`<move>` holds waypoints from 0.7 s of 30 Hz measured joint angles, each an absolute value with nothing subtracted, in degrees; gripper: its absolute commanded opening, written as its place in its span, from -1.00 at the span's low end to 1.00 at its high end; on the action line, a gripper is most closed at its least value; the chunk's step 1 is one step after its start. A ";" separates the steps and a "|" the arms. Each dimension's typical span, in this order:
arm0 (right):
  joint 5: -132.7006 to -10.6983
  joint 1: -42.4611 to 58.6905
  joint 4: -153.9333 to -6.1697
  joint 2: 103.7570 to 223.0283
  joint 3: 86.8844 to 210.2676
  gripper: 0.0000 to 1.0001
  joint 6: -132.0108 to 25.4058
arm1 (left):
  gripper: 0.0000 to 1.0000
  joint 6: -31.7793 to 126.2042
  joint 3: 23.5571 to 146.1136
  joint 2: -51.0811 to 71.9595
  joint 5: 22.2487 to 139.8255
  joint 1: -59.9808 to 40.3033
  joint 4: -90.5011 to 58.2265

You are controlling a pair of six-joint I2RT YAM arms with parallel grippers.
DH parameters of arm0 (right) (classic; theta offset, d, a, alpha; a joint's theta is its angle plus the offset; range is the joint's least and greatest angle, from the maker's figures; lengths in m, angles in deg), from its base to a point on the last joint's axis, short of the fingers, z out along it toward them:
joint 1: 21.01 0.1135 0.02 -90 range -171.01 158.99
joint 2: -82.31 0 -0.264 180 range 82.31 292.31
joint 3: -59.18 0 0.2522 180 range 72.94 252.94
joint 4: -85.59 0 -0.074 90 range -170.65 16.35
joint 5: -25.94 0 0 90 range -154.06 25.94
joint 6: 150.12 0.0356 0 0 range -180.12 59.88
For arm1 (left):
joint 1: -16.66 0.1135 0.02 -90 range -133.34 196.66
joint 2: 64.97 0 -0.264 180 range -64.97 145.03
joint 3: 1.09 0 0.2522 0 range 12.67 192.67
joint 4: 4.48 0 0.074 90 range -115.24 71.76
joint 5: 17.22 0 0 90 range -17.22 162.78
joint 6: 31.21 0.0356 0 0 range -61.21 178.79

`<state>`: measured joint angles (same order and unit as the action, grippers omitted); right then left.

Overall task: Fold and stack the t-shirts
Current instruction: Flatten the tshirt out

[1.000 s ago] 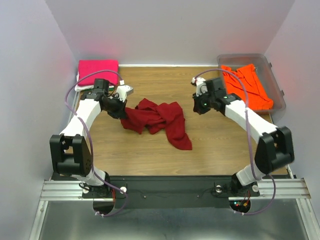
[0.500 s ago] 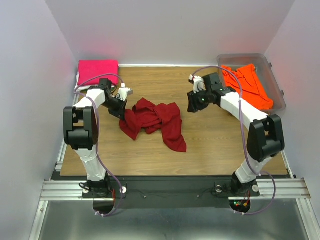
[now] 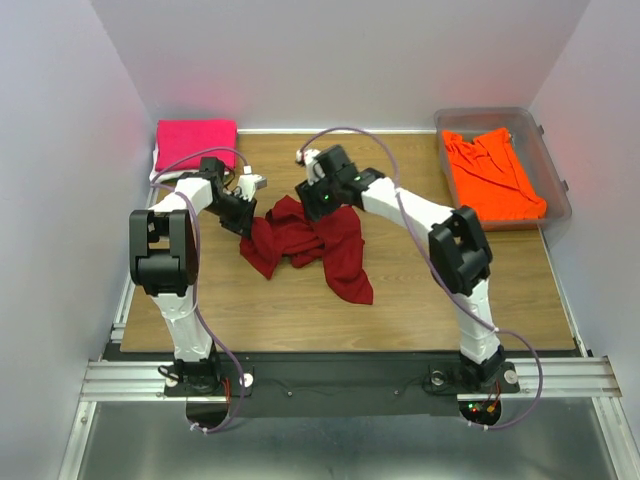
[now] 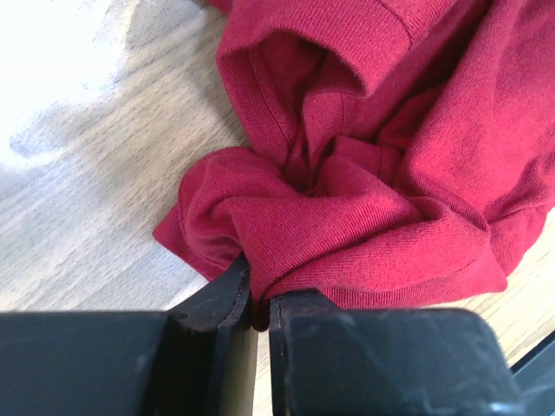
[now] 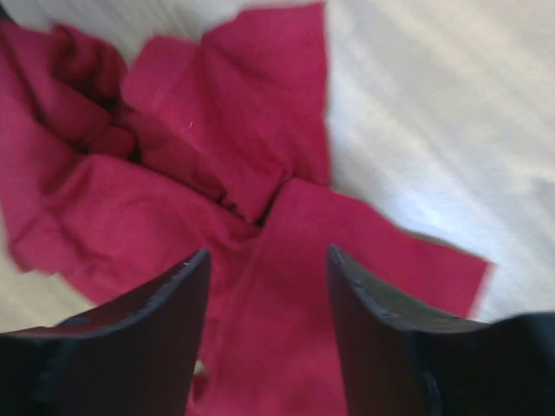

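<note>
A dark red t-shirt (image 3: 318, 248) lies crumpled in the middle of the wooden table. My left gripper (image 3: 243, 218) holds its left edge. In the left wrist view the jaws (image 4: 258, 299) are shut on a pinched fold of the red cloth (image 4: 347, 217). My right gripper (image 3: 318, 203) hovers over the shirt's top edge. In the right wrist view it (image 5: 269, 253) stands open, with the red cloth (image 5: 173, 199) below it and nothing gripped. A hot pink t-shirt (image 3: 196, 141) lies folded at the back left. A bright orange t-shirt (image 3: 492, 175) is at the back right.
The orange shirt lies inside a clear plastic tub (image 3: 487, 113) at the table's back right corner. Bare wood (image 3: 450, 285) shows to the right of and in front of the red shirt. Grey walls close in the left, back and right sides.
My right arm has swung left from beside the tub to above the red shirt, and its jaws have opened. The left gripper lowered the shirt's edge and kept hold.
</note>
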<state>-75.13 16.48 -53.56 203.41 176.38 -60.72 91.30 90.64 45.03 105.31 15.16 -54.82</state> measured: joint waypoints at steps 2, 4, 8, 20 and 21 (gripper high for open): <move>-72.68 18.28 -52.92 205.71 176.86 0.26 -61.18 | -0.58 91.33 90.25 45.03 105.44 15.16 -54.45; -70.25 19.72 -52.22 207.39 176.88 0.24 -61.75 | -0.58 91.30 90.09 45.05 105.48 15.16 -54.25; -65.97 20.64 -51.11 208.57 176.31 0.03 -63.58 | -0.58 91.28 90.05 45.12 105.40 15.16 -53.99; -58.45 18.47 -50.10 195.59 161.52 -0.41 -66.73 | -1.00 91.28 88.43 45.12 104.35 17.35 -52.55; -58.47 17.93 -49.97 194.03 160.84 -0.43 -66.71 | -1.00 91.41 88.11 45.12 104.35 17.61 -52.41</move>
